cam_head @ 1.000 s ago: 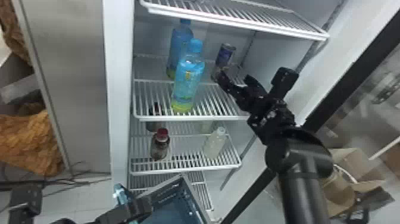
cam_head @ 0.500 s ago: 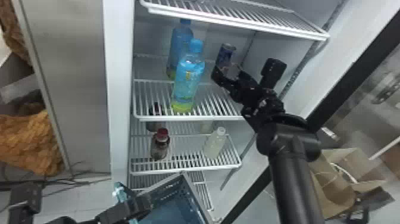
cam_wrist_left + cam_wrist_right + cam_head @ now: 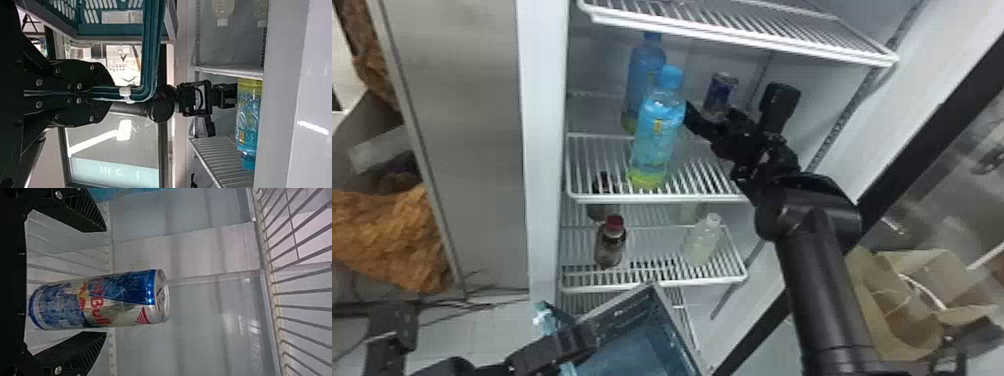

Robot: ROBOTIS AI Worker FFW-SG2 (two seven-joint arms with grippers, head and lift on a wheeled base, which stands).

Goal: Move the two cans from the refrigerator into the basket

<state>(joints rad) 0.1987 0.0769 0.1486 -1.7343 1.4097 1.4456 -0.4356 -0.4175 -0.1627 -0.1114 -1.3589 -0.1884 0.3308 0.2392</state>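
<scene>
Right gripper: fingers spread, can upright between them, near shelf's rear right corner. Left gripper pinches basket handle. Est.: can fairly light, slippery if chilled, dents under hard squeeze; take mid-body, evenly from both sides.

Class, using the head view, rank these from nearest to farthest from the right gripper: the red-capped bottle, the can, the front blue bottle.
1. Can: between the open fingers of the right gripper.
2. Front blue bottle: same shelf, to the left.
3. Red-capped bottle: lower shelf, left side.
</scene>
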